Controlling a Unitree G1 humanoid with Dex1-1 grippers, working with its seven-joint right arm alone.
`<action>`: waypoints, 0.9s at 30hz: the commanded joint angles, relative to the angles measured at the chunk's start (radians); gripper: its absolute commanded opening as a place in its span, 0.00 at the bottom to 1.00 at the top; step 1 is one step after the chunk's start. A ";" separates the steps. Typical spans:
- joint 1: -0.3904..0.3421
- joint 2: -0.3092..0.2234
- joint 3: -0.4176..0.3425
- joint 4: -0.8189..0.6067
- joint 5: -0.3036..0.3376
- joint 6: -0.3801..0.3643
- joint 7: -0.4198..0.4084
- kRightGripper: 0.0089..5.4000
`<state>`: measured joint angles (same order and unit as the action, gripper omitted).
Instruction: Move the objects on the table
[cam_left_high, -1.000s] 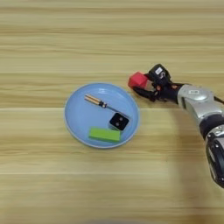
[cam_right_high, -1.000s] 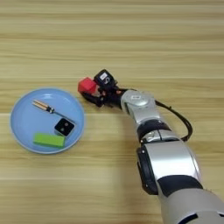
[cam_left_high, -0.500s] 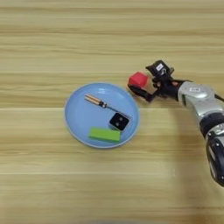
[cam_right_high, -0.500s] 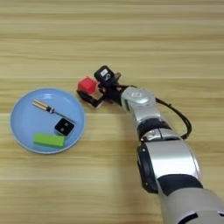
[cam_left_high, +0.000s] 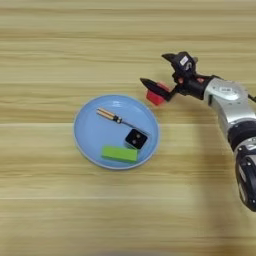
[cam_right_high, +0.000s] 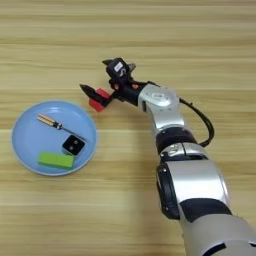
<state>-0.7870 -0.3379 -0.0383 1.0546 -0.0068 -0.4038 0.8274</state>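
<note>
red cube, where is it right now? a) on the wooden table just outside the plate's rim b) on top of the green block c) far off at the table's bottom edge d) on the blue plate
a: the small red cube sits on the light wooden table beside the round blue plate, by the gripper.

pincer (cam_left_high: 159, 70): black fingers, silver forearm behind | red cube (cam_left_high: 156, 95): plain red, beside the lower finger | plate (cam_left_high: 90, 142): light blue, below-left of pincer | screwdriver (cam_left_high: 113, 117): orange-brown handle, dark thin shaft | black cube (cam_left_high: 135, 139): black, white dots | block (cam_left_high: 119, 154): bright green | table (cam_left_high: 60, 45): pale yellow-tan, horizontal plank grain
</note>
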 joint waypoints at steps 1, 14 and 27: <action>-0.042 -0.015 -0.011 -0.139 0.043 -0.001 0.011 1.00; 0.099 0.023 0.029 -0.411 0.108 0.083 0.120 1.00; 0.198 0.051 0.121 -0.546 0.086 0.191 0.154 1.00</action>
<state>-0.5407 -0.2754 0.0763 0.5809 0.0807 -0.2290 1.0104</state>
